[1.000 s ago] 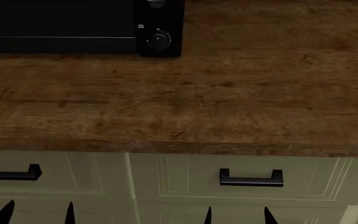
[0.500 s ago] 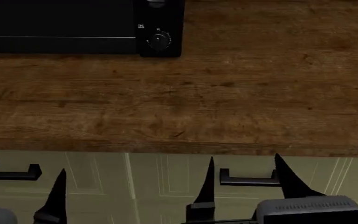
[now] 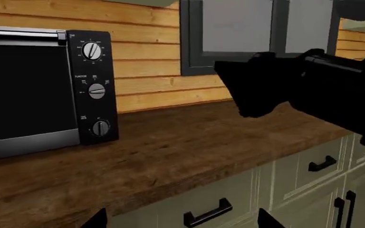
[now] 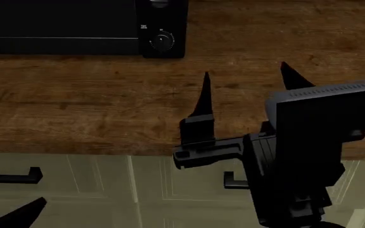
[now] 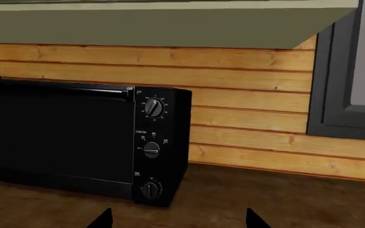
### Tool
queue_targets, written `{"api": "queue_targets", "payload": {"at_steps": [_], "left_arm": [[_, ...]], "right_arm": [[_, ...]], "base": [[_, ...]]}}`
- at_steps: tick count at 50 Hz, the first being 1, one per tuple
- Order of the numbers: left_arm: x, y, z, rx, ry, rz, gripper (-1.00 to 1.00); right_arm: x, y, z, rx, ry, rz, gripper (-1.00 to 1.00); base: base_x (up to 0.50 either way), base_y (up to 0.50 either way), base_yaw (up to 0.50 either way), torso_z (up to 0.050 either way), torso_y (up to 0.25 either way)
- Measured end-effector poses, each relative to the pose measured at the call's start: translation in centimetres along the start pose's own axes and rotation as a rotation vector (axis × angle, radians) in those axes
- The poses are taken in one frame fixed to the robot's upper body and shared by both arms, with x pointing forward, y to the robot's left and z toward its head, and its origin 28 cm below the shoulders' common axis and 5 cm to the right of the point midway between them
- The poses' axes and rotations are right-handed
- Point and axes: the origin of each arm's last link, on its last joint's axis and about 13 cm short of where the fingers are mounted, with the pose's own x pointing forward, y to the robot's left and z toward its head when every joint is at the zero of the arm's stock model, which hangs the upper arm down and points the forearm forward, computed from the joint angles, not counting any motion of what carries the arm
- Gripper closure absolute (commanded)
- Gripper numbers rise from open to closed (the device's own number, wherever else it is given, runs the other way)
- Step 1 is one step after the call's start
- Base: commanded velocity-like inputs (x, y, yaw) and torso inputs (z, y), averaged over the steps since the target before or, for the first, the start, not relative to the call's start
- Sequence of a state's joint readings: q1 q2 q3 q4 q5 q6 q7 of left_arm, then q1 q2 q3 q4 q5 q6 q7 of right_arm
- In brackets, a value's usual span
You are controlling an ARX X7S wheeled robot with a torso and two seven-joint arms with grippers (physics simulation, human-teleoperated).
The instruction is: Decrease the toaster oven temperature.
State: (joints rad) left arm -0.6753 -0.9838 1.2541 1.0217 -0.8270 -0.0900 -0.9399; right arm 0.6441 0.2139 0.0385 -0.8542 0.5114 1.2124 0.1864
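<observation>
Black box: the toaster oven [image 5: 84,140] sits at the back of the wooden tabletop [image 4: 106,104], against the plank wall.
Knobs: three round ones in a column on its side panel; the top knob [image 5: 154,108] likely sets the heat.
Handling: the oven looks heavy and stiff; pinch only the small, smooth knob and turn gently.
Right gripper [image 4: 244,80]: spread wide, over the tabletop, well apart from the oven.
Left gripper [image 4: 14,216]: low by the drawers, fingers look spread.

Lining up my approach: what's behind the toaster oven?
A wood-plank wall stands behind the toaster oven, under a cabinet. The oven's body hides its back and any cord or outlet.
</observation>
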Motion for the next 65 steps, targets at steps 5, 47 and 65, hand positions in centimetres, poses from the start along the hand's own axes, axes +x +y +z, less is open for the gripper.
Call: {"api": "queue_targets", "payload": {"at_steps": [5, 47, 65], "left_arm": [[-0.5, 0.1, 0.2, -0.015, 0.031, 0.01, -1.0], [-1.4, 0.2, 1.1, -0.033, 0.073, 0.04, -1.0], [-1.4, 0.2, 1.2, -0.031, 0.073, 0.045, -1.0]], "right_arm": [[0.6, 0.0, 1.1, 0.008, -0.019, 0.017, -1.0], [1.7, 1.0, 7.1, 0.025, -0.165, 0.109, -1.0], [1.4, 1.2, 7.2, 0.047, -0.176, 0.125, -1.0]], "base": [[0.01, 0.05, 0.0, 0.0, 0.0], [0.16, 0.09, 0.0, 0.0, 0.0], [0.25, 0.19, 0.0, 0.0, 0.0]]}}
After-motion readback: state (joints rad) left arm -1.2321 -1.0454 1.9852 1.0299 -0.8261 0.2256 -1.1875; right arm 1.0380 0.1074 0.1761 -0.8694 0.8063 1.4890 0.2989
